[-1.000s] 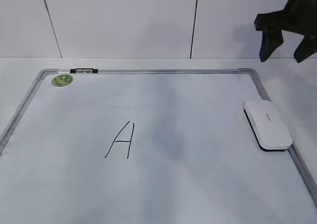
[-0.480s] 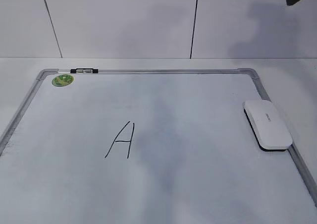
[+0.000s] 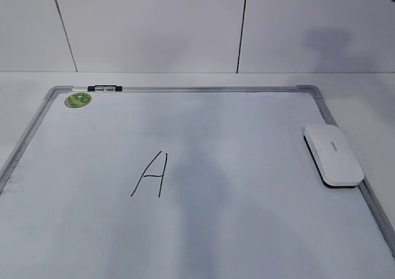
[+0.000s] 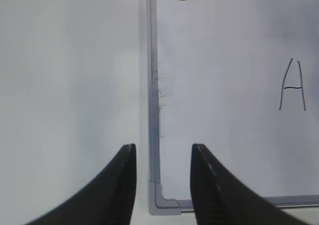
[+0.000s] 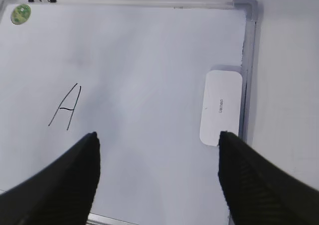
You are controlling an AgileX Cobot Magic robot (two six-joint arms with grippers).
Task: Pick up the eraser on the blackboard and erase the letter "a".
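Exterior view gives us the whiteboard [image 3: 247, 137] flat on the white counter, filling most of it, with the eraser [image 3: 333, 155] lying along the board's right edge, partly over the grey frame, toward the counter's far right corner. No lowercase "a" shows anywhere; the only writing is a capital "A" [image 3: 151, 174] left of the board's middle, well apart from the eraser. A round green sticker [image 3: 78, 99] sits in the board's far left corner, just beside a small black clip [image 3: 105, 89] on the far frame.

Over on the left wrist camera, the left gripper [image 4: 162, 158] hangs above the board's left frame near a corner, jaws parted, nothing between them. On the right wrist camera, the right gripper [image 5: 157, 145] is high over the board, jaws spread wide and empty, the eraser [image 5: 221, 107] just inside the right-hand finger.
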